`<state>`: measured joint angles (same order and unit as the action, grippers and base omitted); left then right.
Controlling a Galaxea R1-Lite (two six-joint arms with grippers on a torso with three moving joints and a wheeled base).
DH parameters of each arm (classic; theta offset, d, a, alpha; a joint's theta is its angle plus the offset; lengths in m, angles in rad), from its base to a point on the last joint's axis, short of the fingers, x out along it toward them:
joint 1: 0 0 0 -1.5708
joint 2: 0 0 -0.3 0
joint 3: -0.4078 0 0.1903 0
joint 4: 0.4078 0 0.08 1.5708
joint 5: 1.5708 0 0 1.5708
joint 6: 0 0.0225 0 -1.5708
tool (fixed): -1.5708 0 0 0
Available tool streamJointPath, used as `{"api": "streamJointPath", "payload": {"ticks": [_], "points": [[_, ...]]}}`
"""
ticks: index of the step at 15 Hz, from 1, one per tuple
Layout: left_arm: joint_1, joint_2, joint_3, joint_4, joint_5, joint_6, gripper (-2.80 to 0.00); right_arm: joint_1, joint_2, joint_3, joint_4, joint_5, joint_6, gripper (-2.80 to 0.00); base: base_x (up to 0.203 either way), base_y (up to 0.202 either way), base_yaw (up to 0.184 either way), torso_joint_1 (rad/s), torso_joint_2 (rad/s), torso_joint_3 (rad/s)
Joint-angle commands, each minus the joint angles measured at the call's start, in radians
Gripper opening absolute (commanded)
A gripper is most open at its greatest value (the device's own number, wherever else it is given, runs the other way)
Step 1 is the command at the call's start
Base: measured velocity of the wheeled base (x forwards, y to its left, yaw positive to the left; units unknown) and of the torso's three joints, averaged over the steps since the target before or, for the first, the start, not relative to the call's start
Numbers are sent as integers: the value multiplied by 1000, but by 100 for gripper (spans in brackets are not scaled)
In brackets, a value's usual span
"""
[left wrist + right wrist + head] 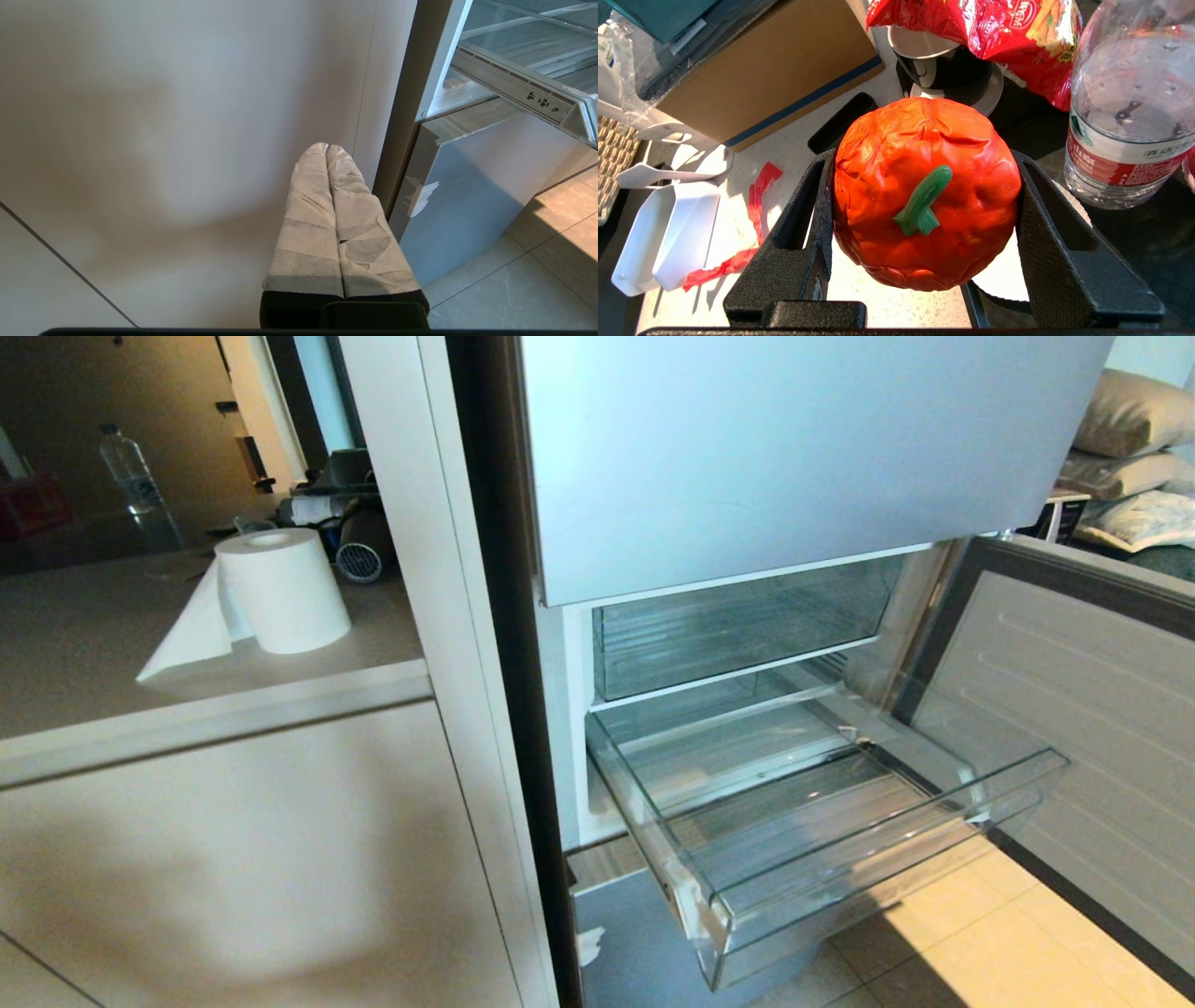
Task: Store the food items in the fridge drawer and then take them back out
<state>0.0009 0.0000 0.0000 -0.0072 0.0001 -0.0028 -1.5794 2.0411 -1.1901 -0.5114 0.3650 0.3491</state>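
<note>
A round red-orange fruit [887, 154] with a short green stem is clamped between the two black fingers of my right gripper [924, 159], which is shut on it and holds it above a pale speckled counter. The fridge drawer [887, 859], clear and shallow with a ribbed floor, stands pulled out of the open fridge with nothing in it. My left gripper [327, 148] is shut on nothing, its taped fingers pressed together, parked low beside the cabinet panel left of the fridge. Neither arm shows in the head view.
Around the held fruit stand a water bottle [1129, 107], a red snack bag [1008, 32], a cardboard box [770, 70] and white scoops [668, 233]. The fridge door [1074, 709] hangs open on the right. A taller clear bin [738, 625] sits above the drawer. A paper roll [280, 588] stands on the left counter.
</note>
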Motion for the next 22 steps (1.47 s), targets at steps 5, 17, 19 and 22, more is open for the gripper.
{"api": "streamJointPath", "payload": {"ticks": [5,17,19,22], "points": [[1,2,2,0,0,0,-280,-5,-35,6,2,6,10,-280,0,0,0,0,0,0],[1,2,2,0,1,0,-280,-71,65,3,-2,55,61,-280,0,0,0,0,0,0],[1,2,2,0,0,0,-280,-70,87,1,-2,55,42,-280,0,0,0,0,0,0],[1,2,2,0,0,0,-280,-51,152,-1,-2,54,-33,-280,0,0,0,0,0,0]]}}
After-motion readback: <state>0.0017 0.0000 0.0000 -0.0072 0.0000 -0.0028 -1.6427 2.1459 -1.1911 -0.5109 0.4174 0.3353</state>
